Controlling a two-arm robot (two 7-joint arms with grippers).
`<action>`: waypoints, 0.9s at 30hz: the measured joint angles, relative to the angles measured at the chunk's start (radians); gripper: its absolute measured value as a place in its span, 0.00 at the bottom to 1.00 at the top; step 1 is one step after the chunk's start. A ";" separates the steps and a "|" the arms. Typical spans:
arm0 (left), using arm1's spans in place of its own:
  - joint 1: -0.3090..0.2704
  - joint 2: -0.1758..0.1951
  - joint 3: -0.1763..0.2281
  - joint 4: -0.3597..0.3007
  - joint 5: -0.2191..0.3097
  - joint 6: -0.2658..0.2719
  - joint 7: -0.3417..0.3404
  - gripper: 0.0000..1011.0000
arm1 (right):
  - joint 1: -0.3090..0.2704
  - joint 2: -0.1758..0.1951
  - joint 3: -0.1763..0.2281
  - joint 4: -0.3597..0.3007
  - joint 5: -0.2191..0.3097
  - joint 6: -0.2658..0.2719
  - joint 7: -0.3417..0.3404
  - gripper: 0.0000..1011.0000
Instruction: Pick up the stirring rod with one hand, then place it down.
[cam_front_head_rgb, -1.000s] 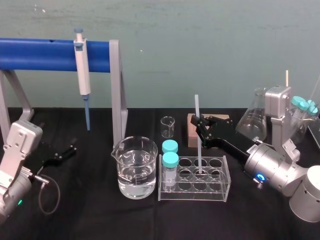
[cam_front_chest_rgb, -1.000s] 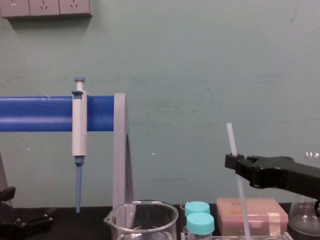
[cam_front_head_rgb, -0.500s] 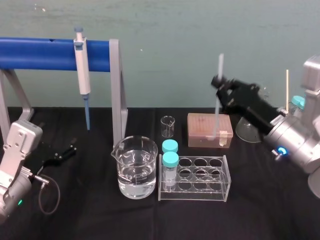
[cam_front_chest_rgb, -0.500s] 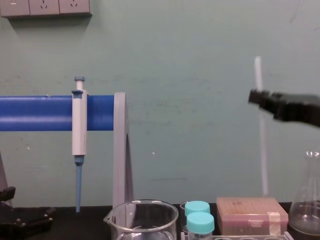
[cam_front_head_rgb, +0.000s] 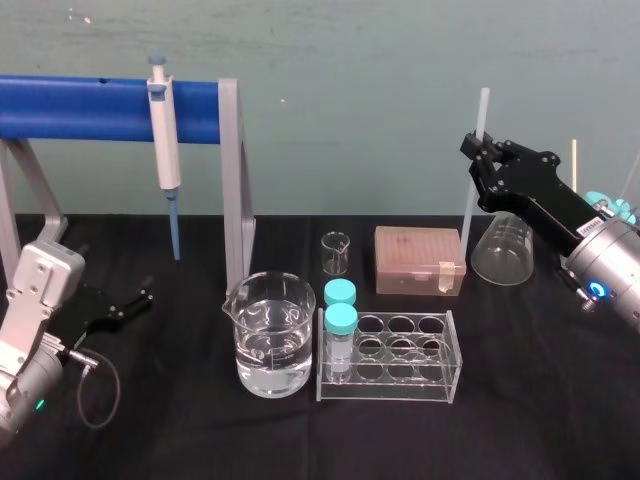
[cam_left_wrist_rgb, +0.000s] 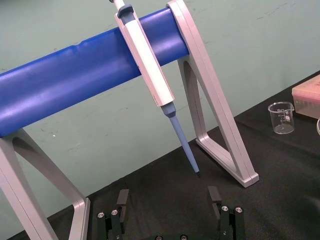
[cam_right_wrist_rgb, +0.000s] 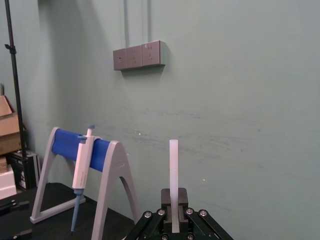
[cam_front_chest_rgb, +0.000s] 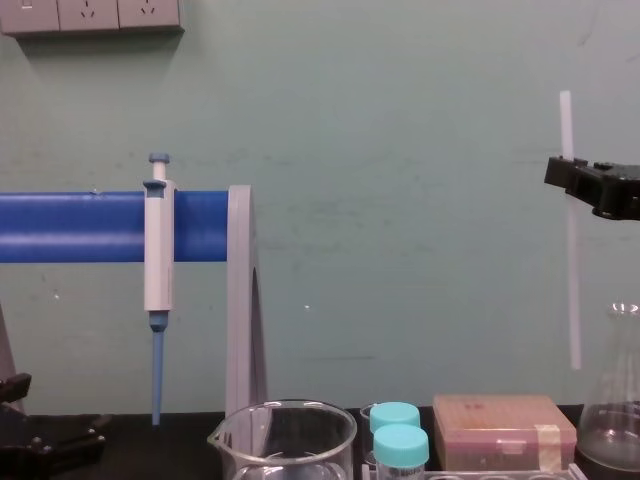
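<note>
Nearest on the black tabletop (cam_front_head_rgb: 200, 430) stands a clear plastic test-tube rack (cam_front_head_rgb: 385, 357) with round holes. Two tubes with teal screw caps (cam_front_head_rgb: 340, 320) stand in its left column. Just left of it, a large glass beaker (cam_front_head_rgb: 268, 335) with a pouring lip is about half full of clear liquid. The left gripper (cam_front_head_rgb: 128, 303) rests low at the far left, its jaws apart.

Behind the rack are a small clear glass beaker (cam_front_head_rgb: 336, 253), a pinkish-tan rectangular box (cam_front_head_rgb: 418, 260) and a clear conical glass flask (cam_front_head_rgb: 503, 248).

The right gripper (cam_front_head_rgb: 478, 157), black and angular, is raised above the flask with its jaws clamped on the thin, straight, white translucent stirring rod (cam_front_head_rgb: 470, 215). The rod is nearly upright in the air, its lower end above the level of the box.

Farthest back, a white-and-blue pipette (cam_front_head_rgb: 165, 140) hangs from the smooth blue bar of a grey-legged stand (cam_front_head_rgb: 80, 108).
</note>
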 joint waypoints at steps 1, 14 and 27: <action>0.000 0.000 0.000 0.000 0.000 0.000 0.000 0.99 | -0.001 0.000 0.002 0.000 0.000 0.002 0.000 0.07; 0.000 0.000 0.000 0.000 0.000 0.000 0.000 0.99 | -0.003 -0.003 0.003 0.003 -0.003 0.013 0.002 0.07; 0.000 0.000 0.000 0.000 0.000 0.000 0.000 0.99 | -0.002 -0.003 -0.001 0.005 0.000 0.018 0.011 0.07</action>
